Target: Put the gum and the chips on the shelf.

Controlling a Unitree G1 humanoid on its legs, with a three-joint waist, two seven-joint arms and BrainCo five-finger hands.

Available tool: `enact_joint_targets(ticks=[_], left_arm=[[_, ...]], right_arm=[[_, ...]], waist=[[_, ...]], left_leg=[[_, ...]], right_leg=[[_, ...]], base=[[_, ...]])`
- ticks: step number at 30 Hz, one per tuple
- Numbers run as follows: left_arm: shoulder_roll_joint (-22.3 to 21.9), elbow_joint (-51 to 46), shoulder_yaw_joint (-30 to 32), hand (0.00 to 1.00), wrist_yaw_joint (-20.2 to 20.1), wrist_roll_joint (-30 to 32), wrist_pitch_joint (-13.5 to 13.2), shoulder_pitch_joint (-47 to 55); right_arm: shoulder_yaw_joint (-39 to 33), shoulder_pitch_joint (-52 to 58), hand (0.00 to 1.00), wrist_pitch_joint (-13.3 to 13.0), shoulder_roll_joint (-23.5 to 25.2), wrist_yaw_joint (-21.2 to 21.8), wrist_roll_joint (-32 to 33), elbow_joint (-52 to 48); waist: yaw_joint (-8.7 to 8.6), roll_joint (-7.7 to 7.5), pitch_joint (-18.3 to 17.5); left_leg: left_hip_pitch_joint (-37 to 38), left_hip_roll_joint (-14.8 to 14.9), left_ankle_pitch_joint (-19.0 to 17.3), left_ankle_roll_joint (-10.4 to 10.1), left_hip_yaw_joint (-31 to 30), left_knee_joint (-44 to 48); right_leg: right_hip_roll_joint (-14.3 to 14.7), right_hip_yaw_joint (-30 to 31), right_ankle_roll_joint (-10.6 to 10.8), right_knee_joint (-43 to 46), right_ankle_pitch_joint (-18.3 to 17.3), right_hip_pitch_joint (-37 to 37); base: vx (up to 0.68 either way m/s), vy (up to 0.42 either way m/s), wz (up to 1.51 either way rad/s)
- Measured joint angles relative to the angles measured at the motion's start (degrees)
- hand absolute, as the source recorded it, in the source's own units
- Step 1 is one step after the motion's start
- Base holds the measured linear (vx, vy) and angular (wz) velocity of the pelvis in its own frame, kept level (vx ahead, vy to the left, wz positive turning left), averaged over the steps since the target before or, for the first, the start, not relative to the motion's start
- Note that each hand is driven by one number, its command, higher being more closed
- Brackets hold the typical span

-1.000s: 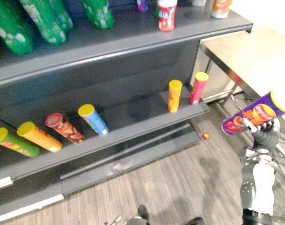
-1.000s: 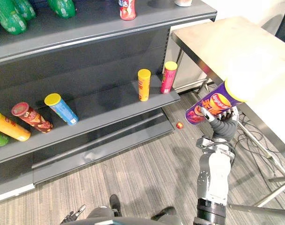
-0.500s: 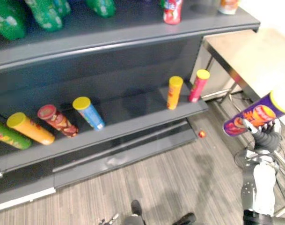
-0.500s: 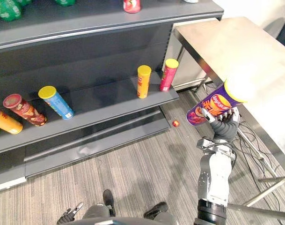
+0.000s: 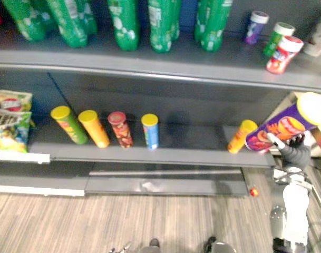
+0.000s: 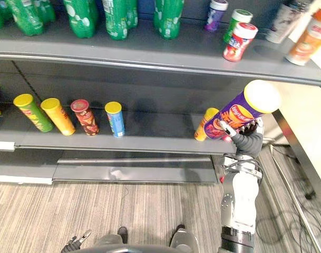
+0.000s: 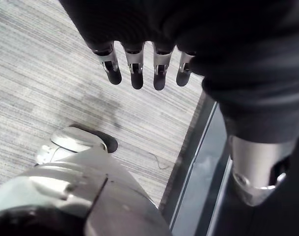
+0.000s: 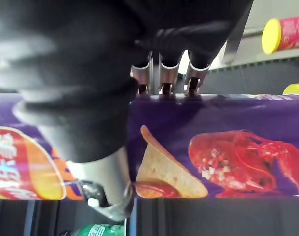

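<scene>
At the grey shelf [image 6: 149,152] of leaning cans [image 6: 115,118], the right hand [image 6: 248,139] clasps the purple chips can [image 6: 243,112], which slants lid up-right. The left hand [image 7: 136,69] hangs with straight fingers.

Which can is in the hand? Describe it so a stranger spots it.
Find the grey shelf unit, then the right end of its middle shelf. There the right hand holds a chips can in the air. It alone is purple with a pale yellow lid; the orange can beside it sits on the shelf.
</scene>
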Motion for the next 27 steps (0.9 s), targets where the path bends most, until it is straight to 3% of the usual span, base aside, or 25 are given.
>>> enact_joint_targets(ticks=[1, 3, 5, 10, 14, 19, 20, 23, 27], left_arm=[[0.5, 0.4, 0.4, 0.0, 0.0, 0.0, 0.0, 0.2], [-0.9, 0.5, 1.3, 0.0, 0.0, 0.0, 0.1, 0.4], [-2.7, 0.6, 2.7, 0.0, -0.2, -1.9, 0.1, 1.1], [-3.3, 0.3, 4.0, 0.0, -0.2, -2.2, 0.0, 1.0], [-3.5, 0.3, 3.7, 0.0, -0.1, -2.1, 0.1, 0.4], [-3.4, 0.3, 2.6, 0.0, 0.5, -1.6, 0.0, 0.4], [-3.1, 0.2, -0.3, 0.0, 1.2, -1.0, -0.1, -0.2], [-2.7, -0.2, -2.1, 0.0, 1.4, -0.9, -0.2, -1.1], [-1.2, -4.9, -8.3, 0.0, 2.7, -1.1, -0.7, -2.7]], right_arm=[[0.0, 0.1, 1.0, -0.3, -0.1, 0.3, 0.0, -0.2], [0.0, 0.1, 1.0, -0.3, -0.1, 0.4, 0.0, -0.4], [-0.2, 1.2, 1.0, -0.3, -0.1, 0.4, 0.0, -0.4], [-0.3, 4.9, 1.0, -0.8, 0.1, 1.8, 0.2, -2.1], [1.3, 6.7, 1.0, -1.2, 1.4, 3.0, 0.2, -2.1], [6.7, 7.8, 1.0, -1.2, 2.2, 4.4, 0.1, -2.1], [12.1, 8.1, 1.0, -1.2, 2.0, 5.2, -2.0, -0.4], [13.8, 8.1, 1.0, -1.1, 1.8, 4.7, -2.5, 1.2], [17.2, 0.2, 1.0, -1.3, 1.1, 1.6, -7.4, 8.9]], waist=[[0.26, -0.55, 0.1], [0.53, 1.04, 0.1], [0.15, 2.86, -0.3], [-1.08, 3.25, -0.5], [-1.15, 3.69, -0.8], [-0.93, 3.89, -1.0], [-0.86, 4.24, -1.0], [-0.69, 4.45, -1.0], [-0.29, 5.18, 2.5]], left_leg=[[-0.1, 0.3, -1.4, -1.8, -0.9, 0.9], [-0.1, 2.7, -2.1, -3.3, -1.0, 1.3], [0.4, 6.3, -1.5, -5.1, -1.0, -0.4], [-0.2, 10.2, 1.1, -7.8, -2.9, -3.9], [-1.1, 9.9, 4.0, -7.9, -2.8, -6.7], [-1.0, 9.2, 4.3, -7.8, -1.6, -7.3], [-1.6, 8.1, 4.8, -7.3, 0.4, -7.9], [-2.2, 7.5, 4.9, -7.1, 0.4, -8.2], [-5.5, 5.9, 5.7, -6.4, -0.8, -6.6]], right_leg=[[0.1, 0.8, 2.2, -1.0, -2.9, 1.4], [2.7, -0.1, 2.2, -3.4, -4.2, 2.5], [6.3, -1.6, 0.7, -4.4, -4.8, 3.2], [9.7, -6.9, -1.3, -6.6, -6.0, 4.9], [9.3, -9.9, -1.5, -8.1, -5.8, 5.2], [8.8, -9.7, -1.1, -10.7, -4.2, 6.1], [8.3, -8.3, -0.7, -14.2, -1.3, 5.9], [7.7, -8.4, -0.4, -14.6, -0.7, 5.9], [5.7, -9.2, -0.3, -11.6, -0.6, 2.6]], base=[[0.15, -0.306, 0.28], [0.15, -0.295, 0.0], [0.13, -0.257, -0.03], [0.08, -0.163, 0.38], [0.04, -0.041, 0.45], [-0.01, 0.026, -0.01], [-0.12, 0.064, -0.35], [-0.07, 0.033, -0.06], [-0.07, 0.028, 0.13]])
